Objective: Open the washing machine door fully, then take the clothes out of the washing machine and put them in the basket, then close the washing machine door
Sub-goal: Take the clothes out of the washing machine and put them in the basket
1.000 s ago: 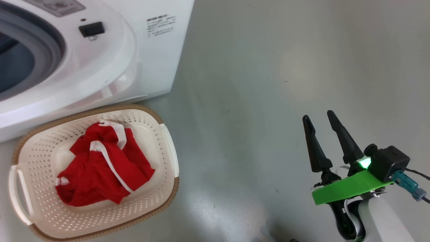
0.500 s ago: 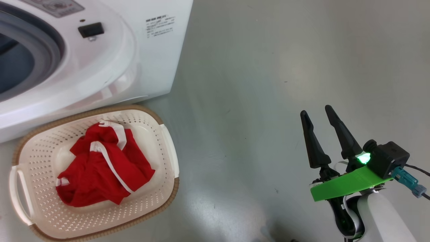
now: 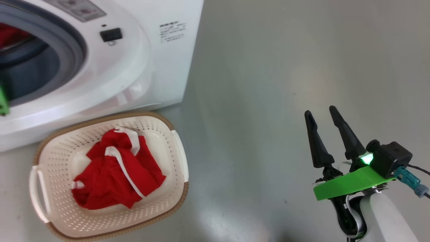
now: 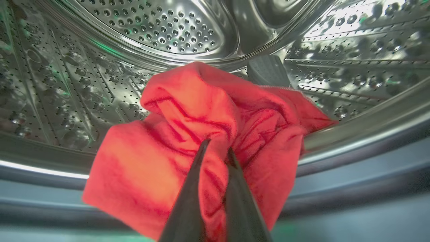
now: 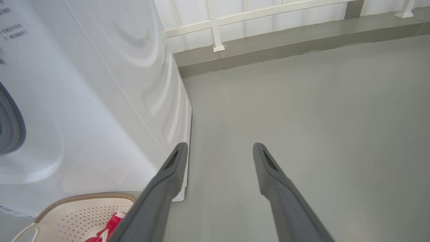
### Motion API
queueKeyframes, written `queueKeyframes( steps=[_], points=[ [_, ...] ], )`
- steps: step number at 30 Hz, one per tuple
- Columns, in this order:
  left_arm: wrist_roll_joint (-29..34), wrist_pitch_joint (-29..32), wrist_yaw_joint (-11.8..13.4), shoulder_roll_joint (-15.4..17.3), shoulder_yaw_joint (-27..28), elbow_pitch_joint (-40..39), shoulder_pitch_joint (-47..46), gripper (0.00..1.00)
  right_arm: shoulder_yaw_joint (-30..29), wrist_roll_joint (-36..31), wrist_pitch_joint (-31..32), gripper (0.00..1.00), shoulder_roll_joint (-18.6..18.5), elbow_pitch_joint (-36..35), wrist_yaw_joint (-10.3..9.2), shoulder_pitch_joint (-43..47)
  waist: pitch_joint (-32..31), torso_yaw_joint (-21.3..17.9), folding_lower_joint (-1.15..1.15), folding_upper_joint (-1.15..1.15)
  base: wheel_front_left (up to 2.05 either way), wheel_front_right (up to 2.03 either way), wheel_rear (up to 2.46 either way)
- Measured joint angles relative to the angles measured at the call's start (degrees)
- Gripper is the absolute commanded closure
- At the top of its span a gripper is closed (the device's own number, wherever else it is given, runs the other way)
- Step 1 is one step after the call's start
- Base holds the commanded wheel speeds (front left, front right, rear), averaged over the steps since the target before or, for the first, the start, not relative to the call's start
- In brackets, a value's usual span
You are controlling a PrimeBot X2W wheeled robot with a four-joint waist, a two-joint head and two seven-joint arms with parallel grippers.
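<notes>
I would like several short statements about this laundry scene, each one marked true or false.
1. The left gripper is shut on a red cloth, with the steel drum behind it. True.
2. The basket is empty. False: a red garment with white stripes lies in it.
3. The right gripper is open and holds nothing. True.
4. The basket stands on top of the washing machine. False: it stands on the floor, in front of it.
</notes>
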Motion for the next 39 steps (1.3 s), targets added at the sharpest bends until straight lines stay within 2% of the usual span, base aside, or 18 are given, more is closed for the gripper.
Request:
queueKeyframes(
  steps=[2,11,14,29,39],
  points=[
    [-1.0,0.0,-0.1,-1.0,0.5,-2.2,1.8,1.00,-0.4,-0.4,0.0,0.00,0.0,0.2,0.00,0.1,-0.8,0.5,0.00,0.00,0.00,0.00,0.00],
    [-7.6,-0.1,-4.4,-5.4,5.7,-17.1,10.8,1.00,-1.6,-1.6,0.0,0.00,0.0,0.6,0.00,0.8,-4.3,3.2,0.00,0.00,0.00,0.00,0.00],
    [-8.5,-0.1,-4.9,-7.1,7.6,-21.8,14.3,1.00,-2.3,-2.0,0.0,0.00,0.0,0.9,0.00,2.0,-5.6,4.0,0.00,0.00,0.00,0.00,0.00],
    [-8.8,-0.1,-7.7,-15.2,16.0,-40.3,30.7,1.00,-4.5,-3.0,0.0,0.00,0.0,1.7,0.00,5.4,-12.0,6.9,0.00,0.00,0.00,0.00,0.00],
    [-7.0,-0.1,-9.6,-17.5,18.2,-50.0,39.0,1.00,-5.4,-3.0,0.0,0.00,0.0,2.0,0.00,7.5,-14.7,8.0,0.00,0.00,0.00,0.00,0.00]
  ],
)
